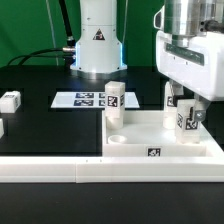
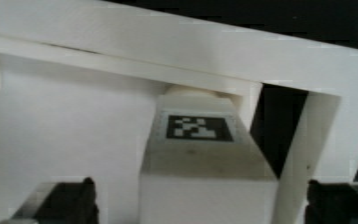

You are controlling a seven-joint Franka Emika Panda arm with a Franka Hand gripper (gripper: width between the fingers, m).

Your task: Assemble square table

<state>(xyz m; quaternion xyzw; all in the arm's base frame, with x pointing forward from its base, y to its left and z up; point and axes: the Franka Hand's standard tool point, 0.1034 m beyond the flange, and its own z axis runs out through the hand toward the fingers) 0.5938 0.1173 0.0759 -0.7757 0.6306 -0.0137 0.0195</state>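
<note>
The white square tabletop lies on the black table at the exterior view's right, rim up, with a tag on its near wall. One white leg stands upright at its far left corner. My gripper is low over the tabletop's near right part and straddles a second tagged leg. In the wrist view this leg stands between my dark fingertips, with a gap on at least one side. My gripper looks open. Another white upright piece shows just beside the leg.
The marker board lies flat before the robot base. A loose leg block lies at the exterior view's far left, another partly cut off at the edge. The long white border rail runs along the front.
</note>
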